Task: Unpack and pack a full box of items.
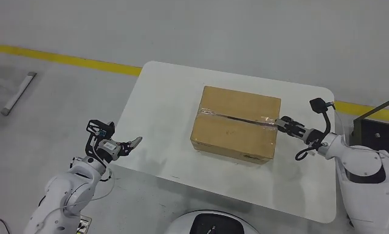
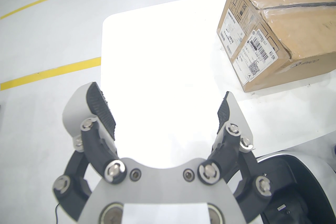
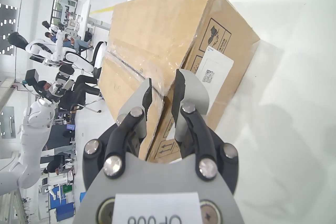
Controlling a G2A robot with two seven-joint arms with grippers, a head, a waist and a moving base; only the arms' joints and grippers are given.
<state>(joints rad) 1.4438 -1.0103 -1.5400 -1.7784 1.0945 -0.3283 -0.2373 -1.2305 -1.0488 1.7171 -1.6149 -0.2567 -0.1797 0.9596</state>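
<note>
though the taped box (image 1: 236, 124) conceals its inside, left jaws gape, right jaws stand slightly parted.

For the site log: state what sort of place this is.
Likely a robotics lab or factory floor: yellow floor line, another white robot behind, a taped cardboard box on a white table.

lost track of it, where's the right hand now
In the top view the right hand is at the end of the cardboard box farthest from the left hand, at its taped seam, above the white table.
</note>
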